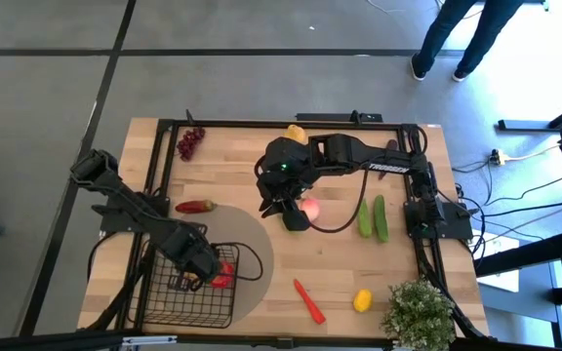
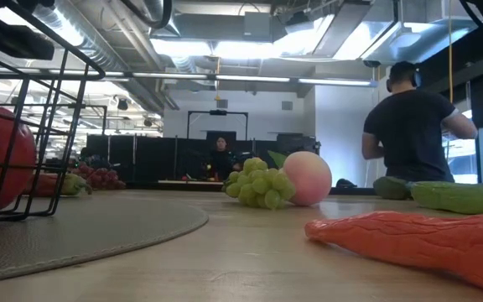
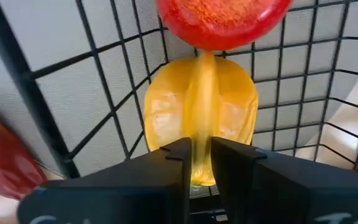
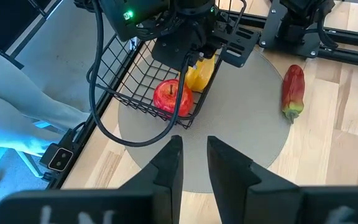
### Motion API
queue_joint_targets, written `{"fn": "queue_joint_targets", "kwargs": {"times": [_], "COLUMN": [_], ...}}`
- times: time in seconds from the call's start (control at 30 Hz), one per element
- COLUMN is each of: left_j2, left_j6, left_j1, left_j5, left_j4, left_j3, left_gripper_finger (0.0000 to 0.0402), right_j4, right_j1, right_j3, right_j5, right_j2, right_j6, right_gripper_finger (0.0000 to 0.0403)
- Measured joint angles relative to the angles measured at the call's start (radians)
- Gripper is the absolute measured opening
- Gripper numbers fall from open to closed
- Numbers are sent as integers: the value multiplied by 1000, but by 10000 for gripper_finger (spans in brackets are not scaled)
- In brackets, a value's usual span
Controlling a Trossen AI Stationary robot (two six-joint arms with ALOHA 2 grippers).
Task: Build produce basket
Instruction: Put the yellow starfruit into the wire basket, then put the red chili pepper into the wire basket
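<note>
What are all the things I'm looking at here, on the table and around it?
table: one, light wood
basket: one, black wire, on the mat
mat: one, tan, round
apple: one, red, in the basket
yellow fruit: one, in the basket
purple grapes: one bunch, far edge
red pepper: one, beside the mat
yellow piece: one, far edge
peach: one, pink, mid-table
green grapes: one bunch, beside the peach
cucumbers: two, green, side by side
chili: one, orange-red, near the lemon
lemon: one, yellow
plant: one, green, corner
people: two, one standing beyond the table, one farther back
left gripper: pinching the yellow fruit
right gripper: empty, over the peach
</note>
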Motion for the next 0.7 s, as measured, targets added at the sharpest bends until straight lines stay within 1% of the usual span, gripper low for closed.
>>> {"fn": "queue_joint_targets", "kwargs": {"times": [0.2,0.4,0.6,0.7], "left_j2": [0,-4,-104,-186], "left_j6": [-14,-138,-236,-308], "left_j1": [0,2,3,12], "left_j5": [-1,3,-5,-72], "left_j4": [0,-7,-9,-12], "left_j3": [0,0,1,1], "left_gripper_finger": [77,75,78,75], "right_j4": [-4,-46,-56,-58], "right_j1": [0,0,-3,-3], "right_j3": [0,1,1,1], "right_j5": [0,65,72,72], "right_j2": [0,0,0,-4], "right_j6": [-1,0,-5,-21], "right_gripper_finger": [71,71,71,71]}}
